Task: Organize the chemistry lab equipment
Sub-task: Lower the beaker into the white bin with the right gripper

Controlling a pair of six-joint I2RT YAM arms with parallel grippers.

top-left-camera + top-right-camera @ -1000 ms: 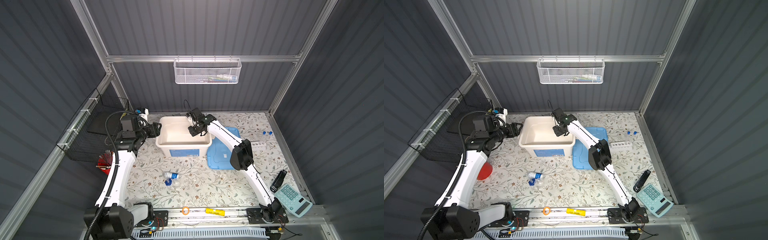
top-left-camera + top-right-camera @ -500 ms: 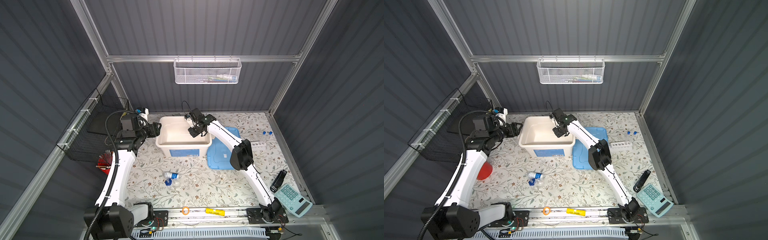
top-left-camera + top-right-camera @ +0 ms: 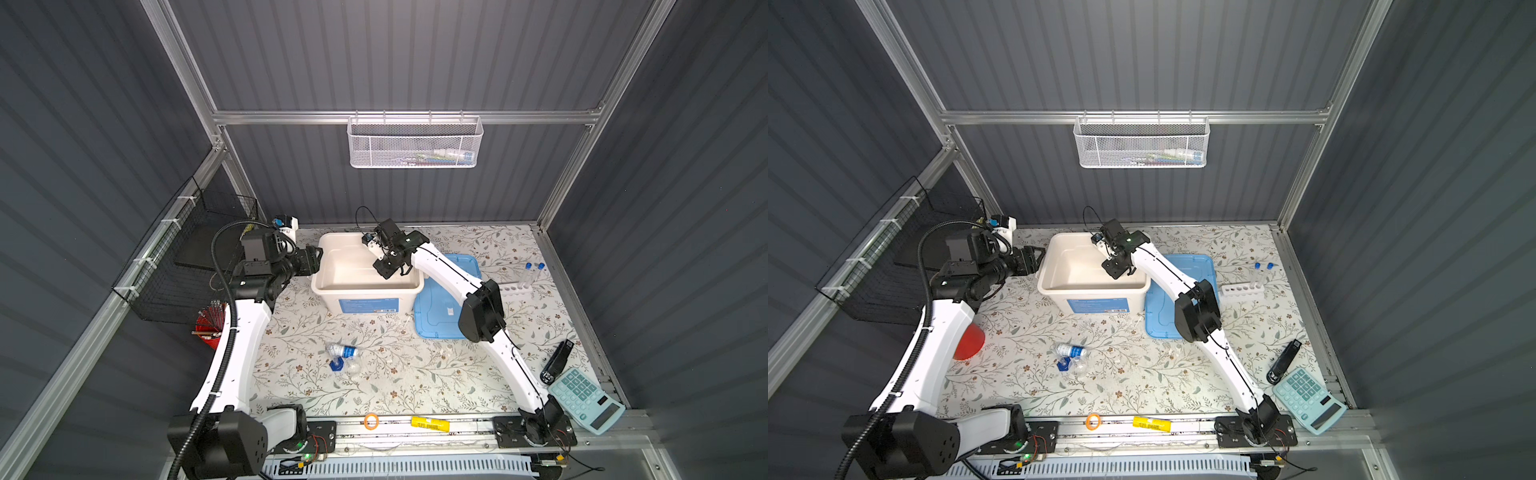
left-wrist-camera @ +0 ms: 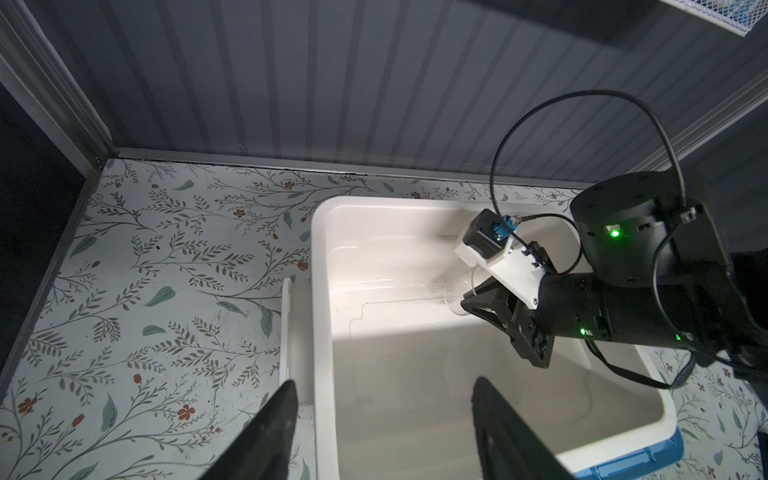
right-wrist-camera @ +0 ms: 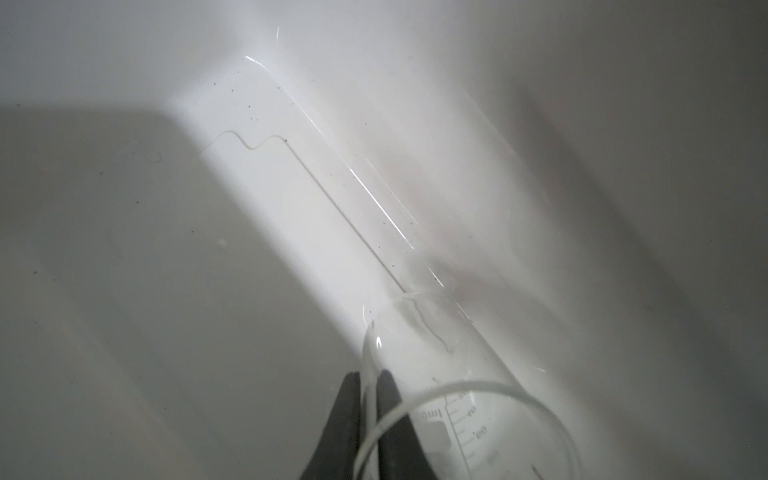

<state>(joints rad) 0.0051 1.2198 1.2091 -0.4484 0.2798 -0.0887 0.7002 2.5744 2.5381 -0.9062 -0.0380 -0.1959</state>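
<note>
Now the bin (image 3: 357, 287) sits at the back of the table, left of centre, its floor bare, so there is open room all round the load. At its left rim the left gripper (image 4: 384, 381) hovers with fingers spread, holding nothing. The right gripper (image 5: 368, 378) is nearer, down inside the bin, pinching the beaker (image 5: 457, 374) by its wall at the lip, one finger in, one out. The beaker hangs tilted, mouth toward the wrist and base toward the floor by the far wall. Whether it touches is unclear.
</note>
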